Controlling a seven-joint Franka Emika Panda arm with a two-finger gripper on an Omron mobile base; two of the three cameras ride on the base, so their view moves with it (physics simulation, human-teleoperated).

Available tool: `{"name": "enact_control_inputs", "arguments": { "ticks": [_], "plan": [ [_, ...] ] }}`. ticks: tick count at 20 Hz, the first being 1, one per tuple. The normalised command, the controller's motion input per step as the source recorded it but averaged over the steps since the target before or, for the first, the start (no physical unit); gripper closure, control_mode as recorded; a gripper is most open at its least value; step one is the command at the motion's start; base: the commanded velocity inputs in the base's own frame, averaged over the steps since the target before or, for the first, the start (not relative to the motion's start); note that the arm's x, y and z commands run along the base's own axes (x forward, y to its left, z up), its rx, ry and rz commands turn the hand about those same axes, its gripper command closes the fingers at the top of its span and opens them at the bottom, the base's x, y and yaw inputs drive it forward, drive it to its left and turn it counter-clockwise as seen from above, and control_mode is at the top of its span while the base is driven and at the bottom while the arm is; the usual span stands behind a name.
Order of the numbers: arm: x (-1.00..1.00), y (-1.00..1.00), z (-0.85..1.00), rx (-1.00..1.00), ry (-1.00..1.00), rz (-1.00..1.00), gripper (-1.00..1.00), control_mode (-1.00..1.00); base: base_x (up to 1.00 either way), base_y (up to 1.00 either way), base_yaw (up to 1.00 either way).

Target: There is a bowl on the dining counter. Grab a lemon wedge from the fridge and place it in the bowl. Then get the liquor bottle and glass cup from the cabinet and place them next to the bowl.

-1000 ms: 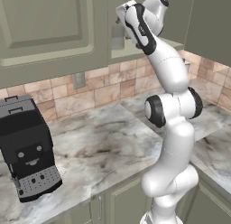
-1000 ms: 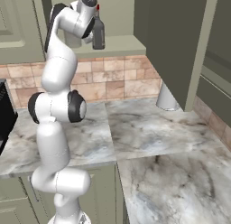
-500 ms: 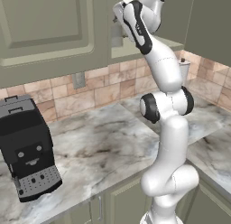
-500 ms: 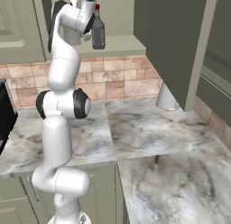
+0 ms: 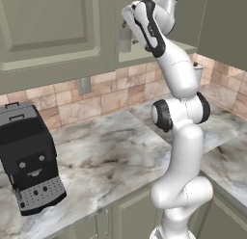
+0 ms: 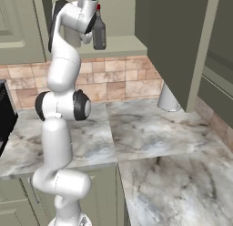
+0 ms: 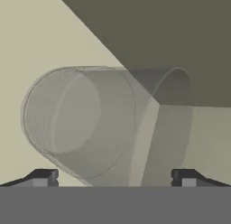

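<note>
The glass cup (image 7: pixel 99 123), clear and cylindrical, lies close in front of the hand camera, seen on its side because the hand is rolled. My gripper (image 7: pixel 115 175) is open, and its two dark fingertips (image 7: pixel 45 177) stand wide on either side of the cup's near end without touching it. From the left base the cup (image 5: pixel 124 39) shows as a pale shape on the open cabinet's shelf beside my hand. The dark liquor bottle (image 6: pixel 99 31) with a red cap stands upright on the same shelf, just right of my hand. The bowl and lemon wedge are out of view.
The open cabinet door (image 6: pixel 177 43) juts out on the right at arm height. A black coffee machine (image 5: pixel 29 161) sits on the marble counter (image 6: pixel 150 129) at the left. A grey cylinder (image 6: pixel 168 98) stands by the backsplash under the door.
The arm has stretched up and further into the cabinet, bringing the hand closer to the glass cup. The jaws have stayed open.
</note>
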Motion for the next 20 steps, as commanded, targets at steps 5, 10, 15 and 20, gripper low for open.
{"name": "enact_control_inputs", "arguments": {
  "ticks": [5, 10, 15, 20],
  "plan": [
    [0.0, 0.15, -0.43, 0.0, 0.06, 0.02, -1.0, -1.0, 0.0, 0.0, 0.0],
    [0.0, 0.17, -0.47, -0.01, 0.1, 0.01, 1.0, -1.0, 0.0, 0.0, 0.0],
    [0.0, 0.22, -0.51, -0.03, 0.12, 0.0, 1.0, -1.0, 0.0, 0.0, 0.0],
    [0.0, 0.09, -0.43, 0.0, 0.06, 0.0, 1.0, -1.0, 0.0, 0.0, 0.0]
  ]
}}
